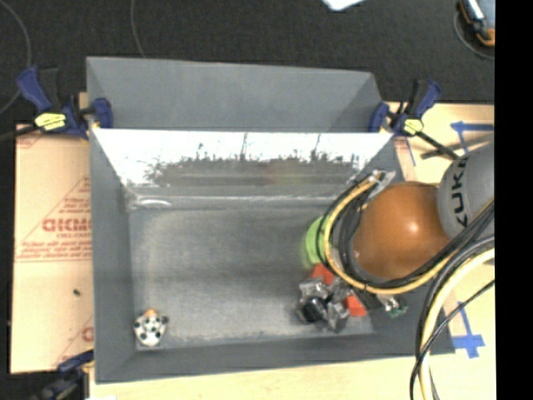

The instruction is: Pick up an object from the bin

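My gripper is low in the bin's near right corner, below the orange dome on the wrist. A red-orange thing lies right beside it, with another red bit showing just above the gripper; whether it is held is hidden. A lime-green thing sits just behind, half covered by the dome and cables. A small black-and-white spotted ball with an orange top rests in the near left corner, far from the gripper.
The arm, its orange dome and looping cables cover the bin's right side. The bin's sloping walls close in tight around the gripper at the near right corner.
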Motion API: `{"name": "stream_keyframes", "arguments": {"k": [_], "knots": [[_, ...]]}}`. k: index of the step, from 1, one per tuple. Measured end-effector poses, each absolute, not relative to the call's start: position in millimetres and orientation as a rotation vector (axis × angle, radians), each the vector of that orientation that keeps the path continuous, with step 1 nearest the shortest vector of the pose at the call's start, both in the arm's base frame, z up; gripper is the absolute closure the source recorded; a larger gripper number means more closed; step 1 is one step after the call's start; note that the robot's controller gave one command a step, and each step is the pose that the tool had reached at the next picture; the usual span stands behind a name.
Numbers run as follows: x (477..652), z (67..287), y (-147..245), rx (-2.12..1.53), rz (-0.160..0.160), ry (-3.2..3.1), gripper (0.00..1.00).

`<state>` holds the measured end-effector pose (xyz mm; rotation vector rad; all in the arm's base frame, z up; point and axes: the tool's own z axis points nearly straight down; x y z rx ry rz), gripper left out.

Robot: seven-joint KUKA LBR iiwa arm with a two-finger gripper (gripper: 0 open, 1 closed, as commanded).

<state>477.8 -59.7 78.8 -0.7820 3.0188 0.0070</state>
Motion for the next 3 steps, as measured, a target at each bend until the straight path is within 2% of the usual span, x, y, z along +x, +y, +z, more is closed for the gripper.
{"name": "stream_keyframes", "arguments": {"k": [3], "knots": [[476.3,75.9,-58.5,-0.797,0.003,3.005,1.00]]}}
